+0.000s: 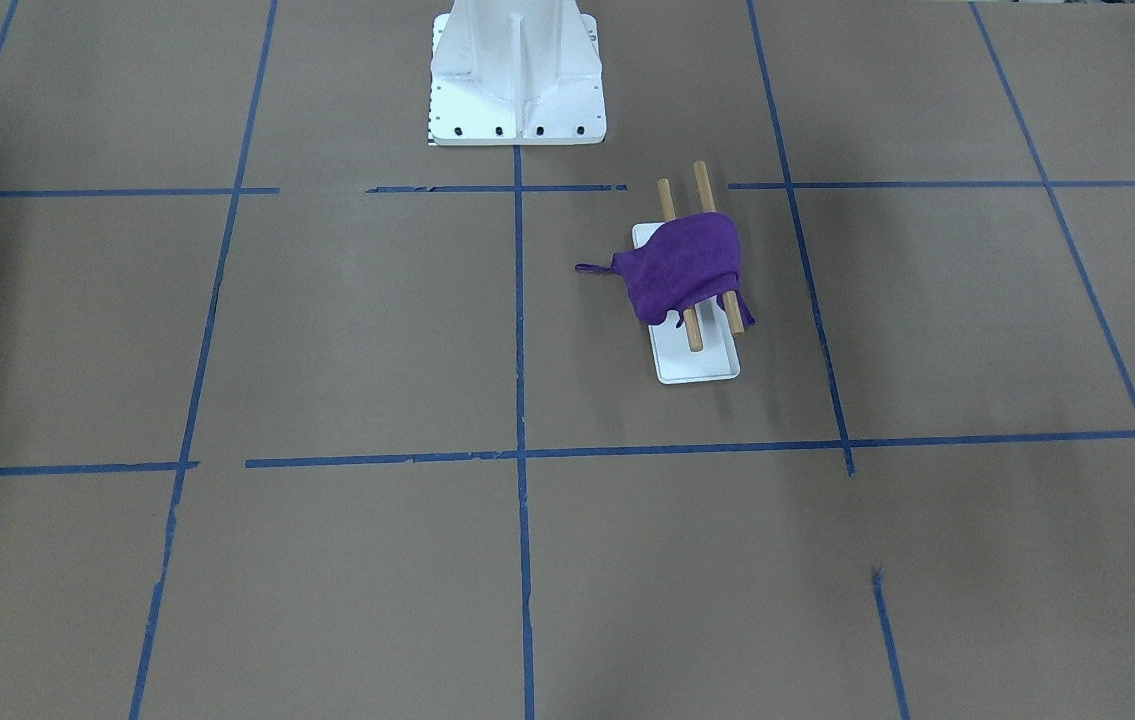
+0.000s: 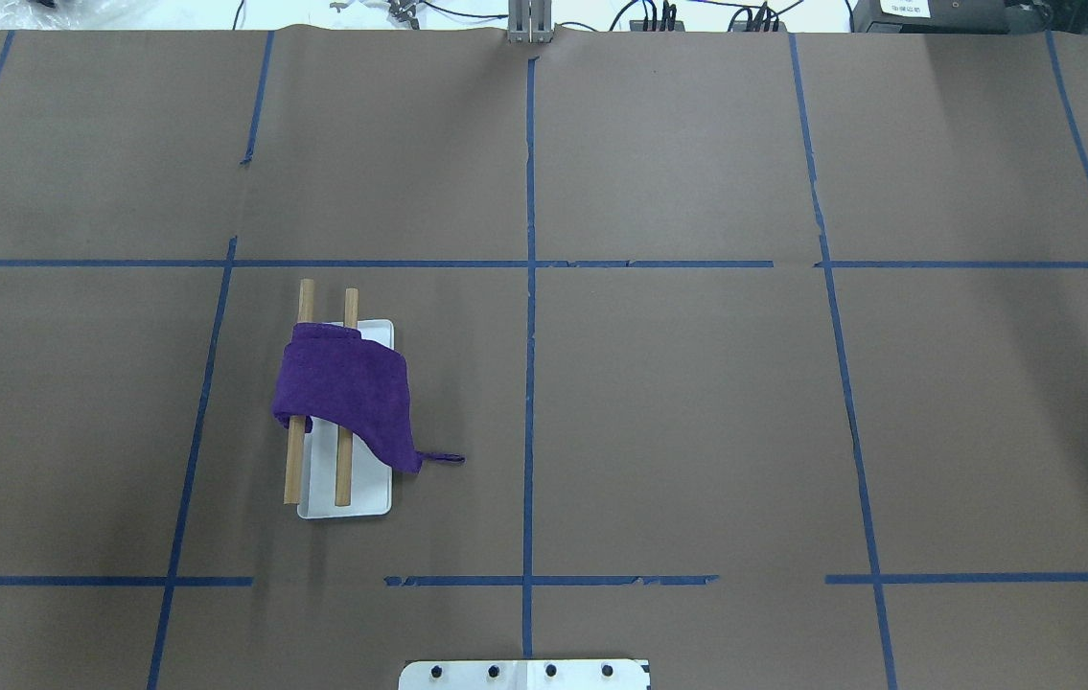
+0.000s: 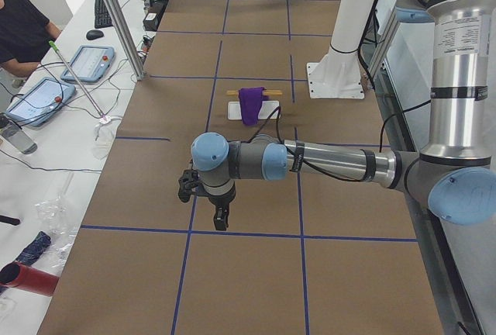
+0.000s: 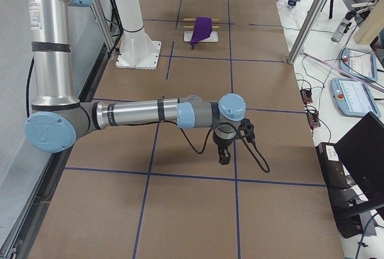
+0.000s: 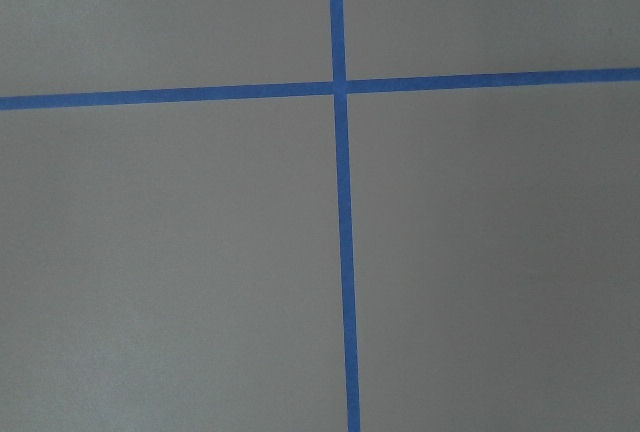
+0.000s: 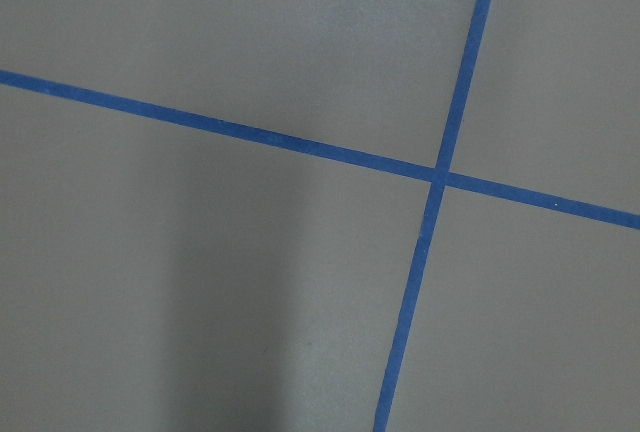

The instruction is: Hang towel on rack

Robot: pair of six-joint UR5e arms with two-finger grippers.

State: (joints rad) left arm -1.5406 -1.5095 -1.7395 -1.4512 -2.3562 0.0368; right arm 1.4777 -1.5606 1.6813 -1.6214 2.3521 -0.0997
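Observation:
The purple towel (image 1: pixel 687 265) lies draped over both wooden dowels of the rack (image 1: pixel 702 360), its corner loop trailing onto the table. It shows the same in the overhead view: the towel (image 2: pixel 342 388) on the rack (image 2: pixel 352 503), left of centre. My left gripper (image 3: pixel 221 219) shows only in the exterior left view, far from the rack (image 3: pixel 263 108), above the table; I cannot tell whether it is open or shut. My right gripper (image 4: pixel 224 157) shows only in the exterior right view, far from the towel (image 4: pixel 201 29); I cannot tell its state either. Both wrist views show only brown paper and blue tape.
The large white bolted pedestal (image 1: pixel 517 70) stands behind the rack near the robot. A metal post (image 3: pixel 116 17) stands at the table's far edge. An operator (image 3: pixel 19 25) sits at a side bench with control tablets (image 3: pixel 85 62).

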